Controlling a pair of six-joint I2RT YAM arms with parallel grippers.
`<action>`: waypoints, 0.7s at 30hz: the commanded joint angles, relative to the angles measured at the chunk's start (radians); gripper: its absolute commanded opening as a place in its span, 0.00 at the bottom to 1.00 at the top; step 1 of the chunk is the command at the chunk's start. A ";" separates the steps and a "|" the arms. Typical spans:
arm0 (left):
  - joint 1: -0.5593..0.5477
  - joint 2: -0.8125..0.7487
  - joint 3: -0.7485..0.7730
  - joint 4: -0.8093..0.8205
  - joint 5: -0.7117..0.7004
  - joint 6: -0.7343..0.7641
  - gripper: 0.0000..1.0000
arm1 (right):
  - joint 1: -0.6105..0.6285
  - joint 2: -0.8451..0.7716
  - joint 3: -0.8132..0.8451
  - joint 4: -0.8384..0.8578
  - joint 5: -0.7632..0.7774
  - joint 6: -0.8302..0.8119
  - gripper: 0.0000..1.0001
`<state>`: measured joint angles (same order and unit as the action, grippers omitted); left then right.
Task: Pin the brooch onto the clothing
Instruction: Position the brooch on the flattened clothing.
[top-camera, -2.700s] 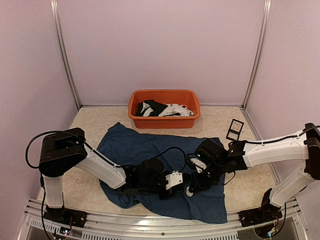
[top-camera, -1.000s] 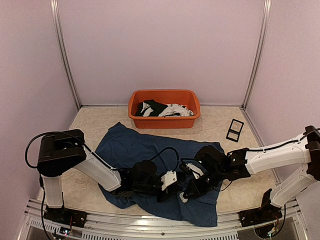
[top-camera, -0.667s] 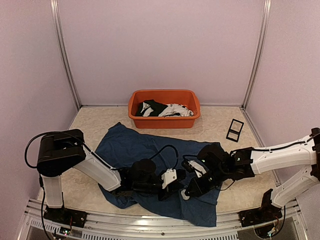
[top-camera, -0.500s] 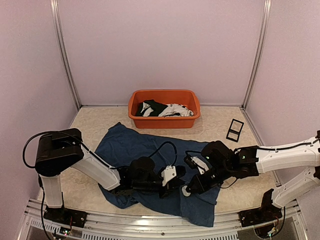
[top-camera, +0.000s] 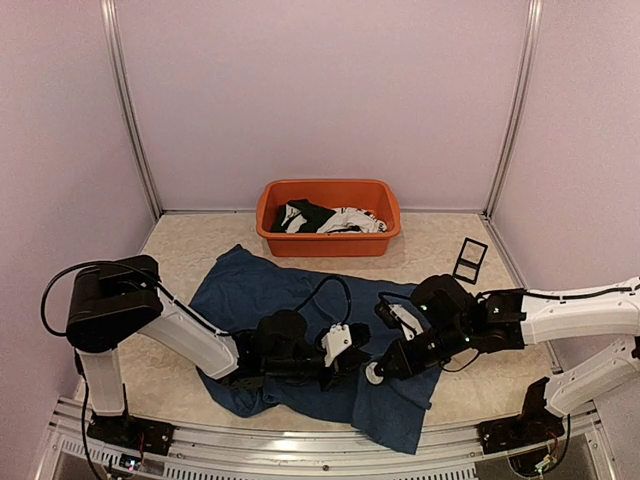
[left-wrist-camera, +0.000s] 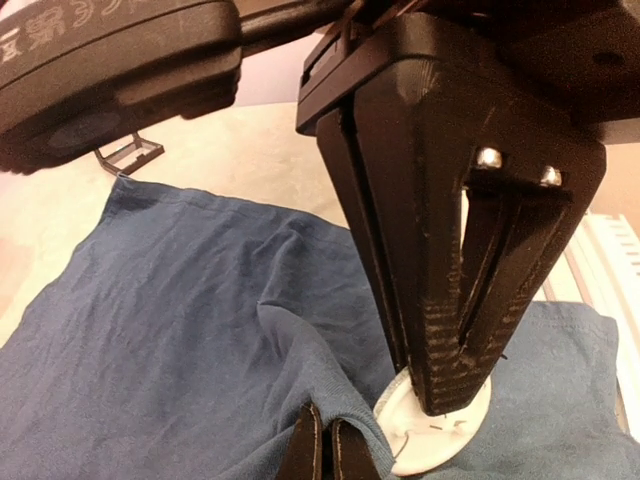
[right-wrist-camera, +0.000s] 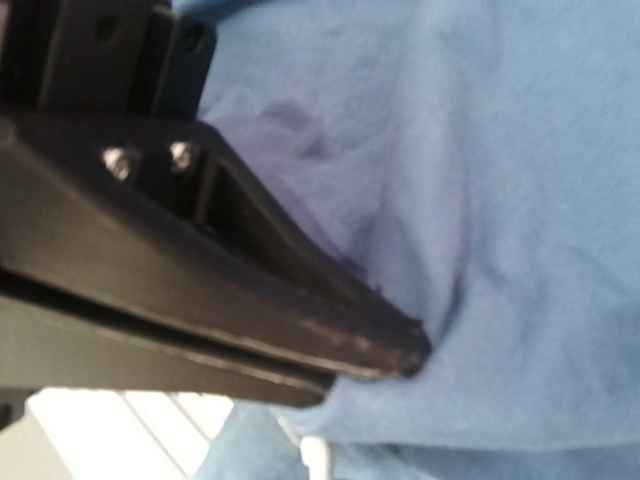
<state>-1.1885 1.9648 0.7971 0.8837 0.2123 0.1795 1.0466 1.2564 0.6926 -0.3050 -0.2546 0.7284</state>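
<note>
The navy T-shirt (top-camera: 250, 290) lies rumpled on the table. My left gripper (top-camera: 356, 346) is low over its middle, and in the left wrist view it (left-wrist-camera: 325, 450) is shut on a raised fold of the shirt (left-wrist-camera: 180, 320). My right gripper (top-camera: 381, 367) meets it from the right and is shut on the white round brooch (top-camera: 372, 377). In the left wrist view the right gripper (left-wrist-camera: 450, 395) presses the brooch (left-wrist-camera: 425, 440) against the cloth right beside the pinched fold. The right wrist view is blurred: shut black fingers (right-wrist-camera: 400, 345) on blue fabric (right-wrist-camera: 520, 200).
An orange tub (top-camera: 328, 243) with black and white garments (top-camera: 325, 218) stands at the back centre. A small black frame stand (top-camera: 469, 260) stands at the back right. The table's near edge rail runs just below the shirt.
Both grippers have risen a little, staying together. The shirt's lower right part has been dragged and bunched inward, so its near right corner has moved left.
</note>
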 joint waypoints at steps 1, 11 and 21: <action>-0.023 -0.020 0.002 0.000 0.051 -0.001 0.00 | -0.055 -0.071 0.015 0.162 0.068 0.019 0.00; -0.023 -0.015 0.014 -0.005 0.054 -0.006 0.00 | -0.079 -0.118 -0.011 0.168 0.092 0.051 0.00; -0.023 -0.018 0.014 -0.012 0.053 -0.005 0.00 | -0.087 -0.149 -0.013 0.161 0.195 0.099 0.00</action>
<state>-1.1790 1.9495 0.8093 0.9192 0.1577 0.1787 0.9962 1.1442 0.6693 -0.2882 -0.2214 0.7921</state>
